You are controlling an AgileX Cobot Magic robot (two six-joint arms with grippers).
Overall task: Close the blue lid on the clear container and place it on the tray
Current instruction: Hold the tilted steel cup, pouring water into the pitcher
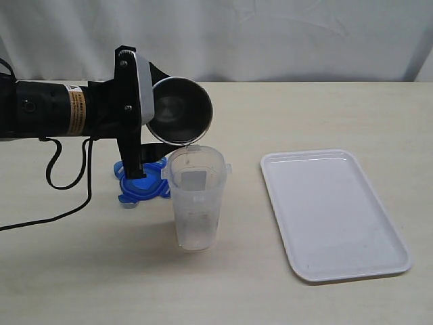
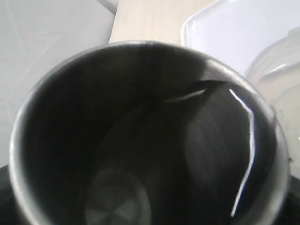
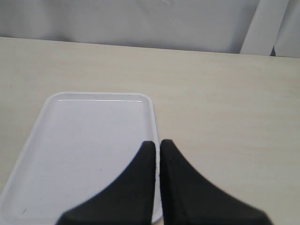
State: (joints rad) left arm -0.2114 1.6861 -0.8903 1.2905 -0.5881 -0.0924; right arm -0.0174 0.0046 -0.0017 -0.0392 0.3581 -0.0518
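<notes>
Above slim clear container [image 1: 196, 203]: left gripper [image 1: 157, 101] clasps shiny round steel cup [image 1: 181, 112], tilted; right gripper [image 3: 157, 150] closed.

Soft, even light fills the exterior view, and shadows are faint. The tray [image 1: 335, 213] is bright and nearly featureless, with a thin grey shadow at its near edge. The clear container [image 1: 196, 203] beside it leaves only a pale smudge on the worktop [image 1: 304, 115]. Left of the tray, the steel cup [image 1: 179, 112] shows a dark mouth. In the left wrist view the cup fills the frame, blurred and streaked by thin white highlights, and the tray beyond is washed out. In the right wrist view the black right pincer [image 3: 156, 149] over the tray is soft-edged, and glare lines the tray's rim farthest from it.
</notes>
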